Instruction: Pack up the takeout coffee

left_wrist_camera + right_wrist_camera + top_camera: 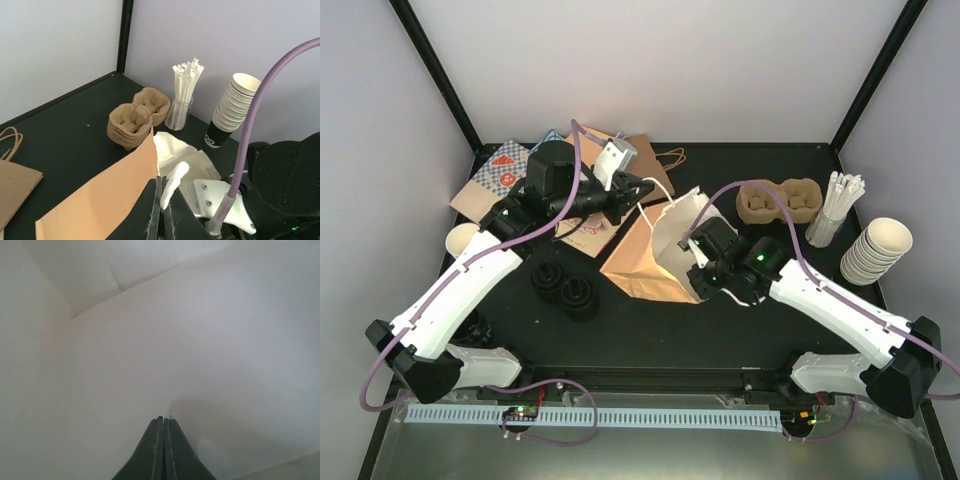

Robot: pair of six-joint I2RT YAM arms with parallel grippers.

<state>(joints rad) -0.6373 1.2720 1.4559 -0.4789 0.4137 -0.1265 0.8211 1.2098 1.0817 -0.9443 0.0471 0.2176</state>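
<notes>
While the left gripper (161, 178) is pinched shut on the white handle of the bag (640, 265), the right gripper (164, 419) sits inside the bag's mouth. Its fingers are pressed together on the bag's thin paper wall, with only white lining ahead. That bag is at the middle of the bench (650, 335), mouth toward the right edge.

Brown carriers (808, 198) stand nested in a stack near the far edge, right of middle, just beside the straws (835, 205) and apart from the bag. Two piles of black lids (565, 286) sit left of middle. Whether a cup hides under either I cannot tell, and no capped cup shows plainly.

A carrier should be light, rough and fairly stiff. It is probably best pinched on the ridge between its two wells, though nested ones may cling and come up together. A capped cup would likely dent easily and its lid could pop, so it wants a gentle hold on the wall below the lid, kept upright.
</notes>
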